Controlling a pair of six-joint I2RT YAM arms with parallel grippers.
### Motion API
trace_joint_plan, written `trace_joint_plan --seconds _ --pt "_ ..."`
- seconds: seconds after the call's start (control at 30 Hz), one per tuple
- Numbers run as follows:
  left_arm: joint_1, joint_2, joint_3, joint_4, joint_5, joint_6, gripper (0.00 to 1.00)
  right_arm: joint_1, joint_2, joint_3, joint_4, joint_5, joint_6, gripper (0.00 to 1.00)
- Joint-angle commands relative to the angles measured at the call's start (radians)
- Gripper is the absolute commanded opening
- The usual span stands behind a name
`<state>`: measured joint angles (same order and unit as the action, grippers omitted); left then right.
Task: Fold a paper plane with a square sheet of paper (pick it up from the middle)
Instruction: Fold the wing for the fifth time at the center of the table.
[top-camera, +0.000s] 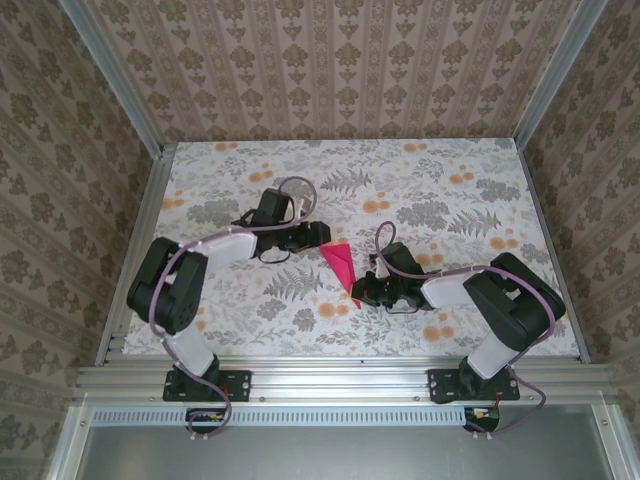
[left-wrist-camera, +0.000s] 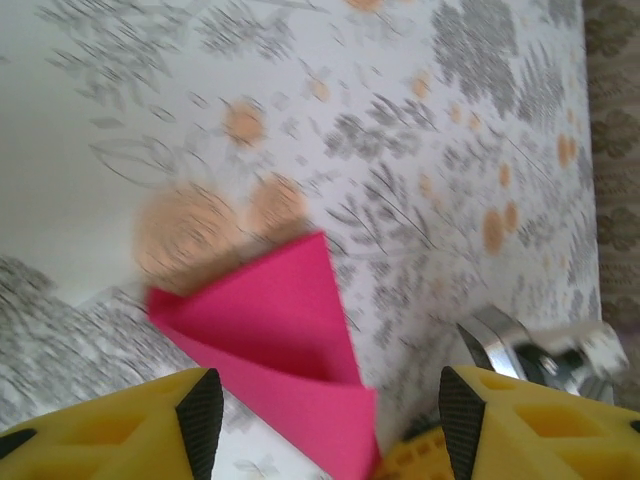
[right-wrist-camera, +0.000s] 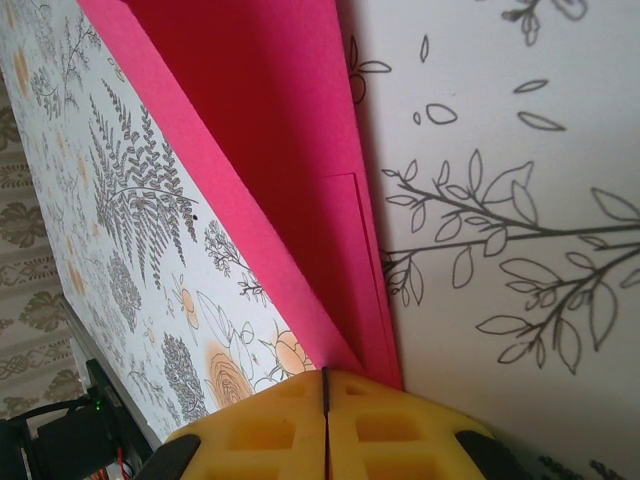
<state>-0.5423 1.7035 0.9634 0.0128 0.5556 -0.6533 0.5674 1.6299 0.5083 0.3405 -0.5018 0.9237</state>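
My right gripper (right-wrist-camera: 325, 388) is clenched, its two yellow fingers pressed together on the narrow pointed end of the paper plane (right-wrist-camera: 270, 150). My left gripper (left-wrist-camera: 325, 420) is released; its fingers (left-wrist-camera: 197, 415) stand apart, grasping nothing, with the wide end of the magenta-red paper just ahead of them and between them.

From my right pinch the plane widens away from me as a long, folded wedge with a lengthwise crease, one layer lying over another. From the overhead camera it lies between my two arms near the middle of the floral tablecloth (top-camera: 430, 180), its point toward my right arm and its broad end just beside my left gripper. I cannot tell whether the broad end rests on the cloth or is lifted slightly off it.

I judge the folding to be far along: the sheet is already a dart, and the step in hand looks like shaping or creasing the wide end while the nose is pinned. The next move calls for my left fingers to close on one paper layer only, gently, without tugging the point out of my right grip.
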Motion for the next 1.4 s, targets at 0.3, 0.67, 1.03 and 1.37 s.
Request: trace_joint_plan --seconds 0.3,0.67,1.03,1.37 --pt "-0.182 -0.009 -0.058 0.024 -0.053 -0.044 0.6 0.022 0.071 -0.031 -0.144 0.071 0.001 0.09" --pt "-0.221 0.122 0.054 0.002 -0.068 -0.055 0.58 0.02 0.07 -0.03 -0.138 0.069 -0.014 0.09" --pt "-0.214 0.211 0.076 0.014 -0.079 -0.044 0.58 0.02 0.001 -0.027 -0.15 0.074 -0.006 0.11" --pt "-0.212 0.217 0.068 0.024 -0.054 -0.04 0.58 0.022 -0.101 0.035 -0.166 0.07 -0.006 0.15"
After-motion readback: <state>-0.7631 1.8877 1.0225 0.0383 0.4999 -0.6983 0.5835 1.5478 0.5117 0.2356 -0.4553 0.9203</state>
